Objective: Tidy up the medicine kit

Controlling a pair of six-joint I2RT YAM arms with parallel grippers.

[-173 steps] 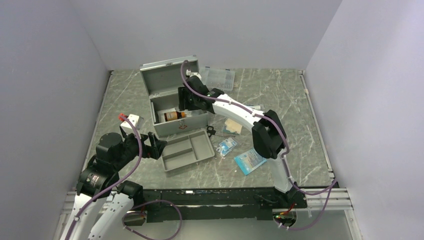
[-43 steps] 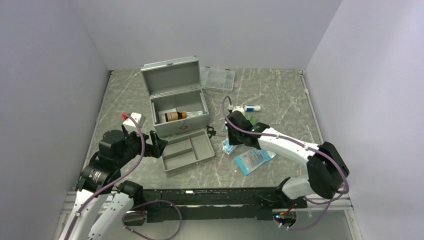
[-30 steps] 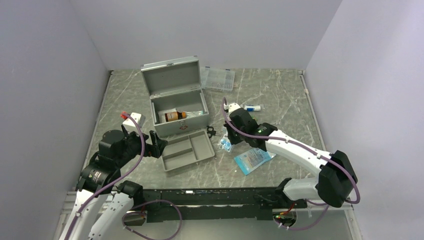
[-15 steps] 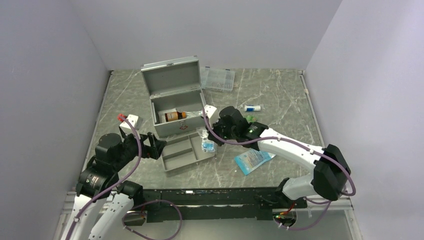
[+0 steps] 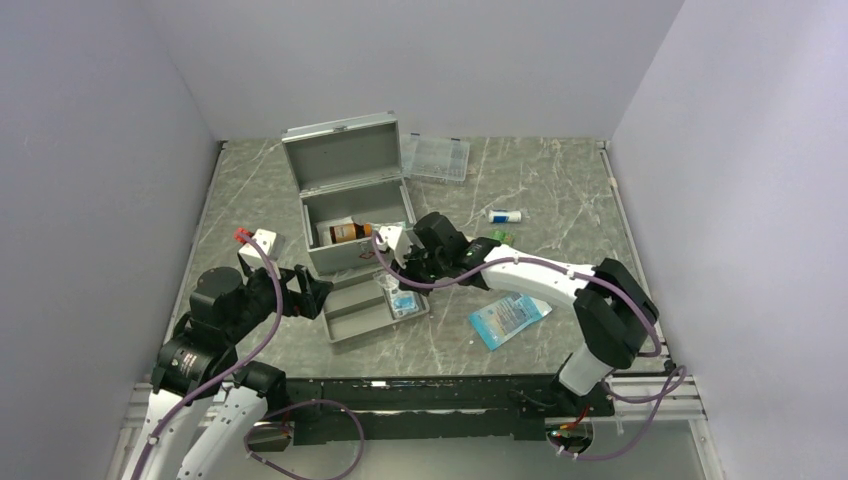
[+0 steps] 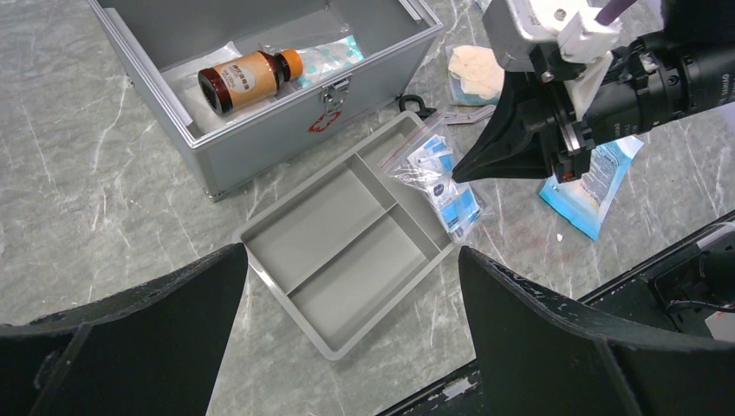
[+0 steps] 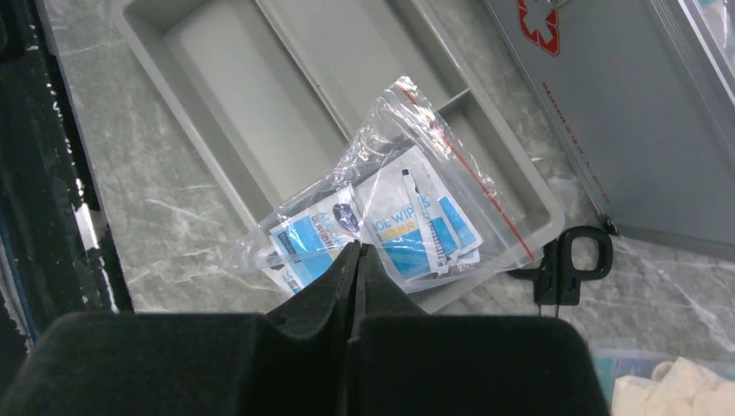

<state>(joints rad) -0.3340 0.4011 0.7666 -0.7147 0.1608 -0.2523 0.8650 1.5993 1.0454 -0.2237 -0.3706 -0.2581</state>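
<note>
Right gripper [image 7: 356, 251] is pinched tight on the near edge of a clear zip bag [image 7: 390, 217] of wipes, and the bag hangs over the end compartment of the divided tray [image 6: 303, 234]; part of it spills across the tray's outer rim, so a release here could leave it draped on the rim or sliding onto the marble; the hold is only a thin fold of slick plastic, so it may slip early or cling to the fingers on letting go. The medicine kit [image 5: 355, 200] stands open just behind the tray, lid up, amber bottle [image 6: 247, 78] inside. Its front wall sits close, and a black looped tool [image 7: 568, 260] lies beside the tray's corner; a push that way risks a bump. Left gripper [image 5: 312, 290] hovers spread wide and empty off the tray's other end; the freest room looks to be towards the blue packet [image 5: 505, 318].
</note>
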